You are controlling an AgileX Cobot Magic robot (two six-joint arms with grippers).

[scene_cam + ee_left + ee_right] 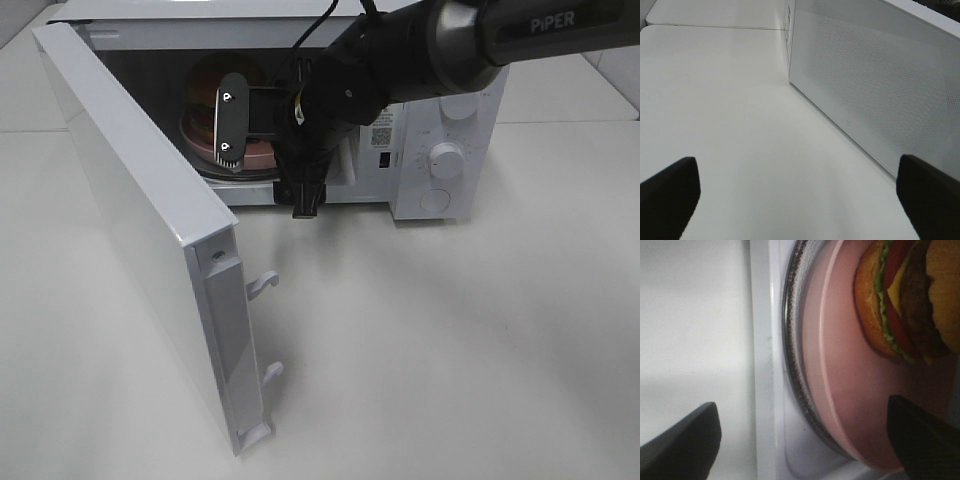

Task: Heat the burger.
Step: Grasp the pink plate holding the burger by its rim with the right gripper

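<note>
Microwave door (140, 230) hangs wide for loading; burger (900, 305) sits inside on its plate (840, 390). Right claw (801, 445) and left claw (800, 200) gape, empty.

The microwave door (130, 200) is white, smooth and shiny, and its window has tiny dots. The surface (450, 350) is white, smooth and dull. The pink plate (840, 370) looks smooth, on a clear glass tray (792, 365). The burger (895, 305) bun looks a little bumpy. The arm (470, 40) looks dark and a bit shiny.

Burger (203, 97) — mostly, perhaps, behind right arm (400, 60)
</note>
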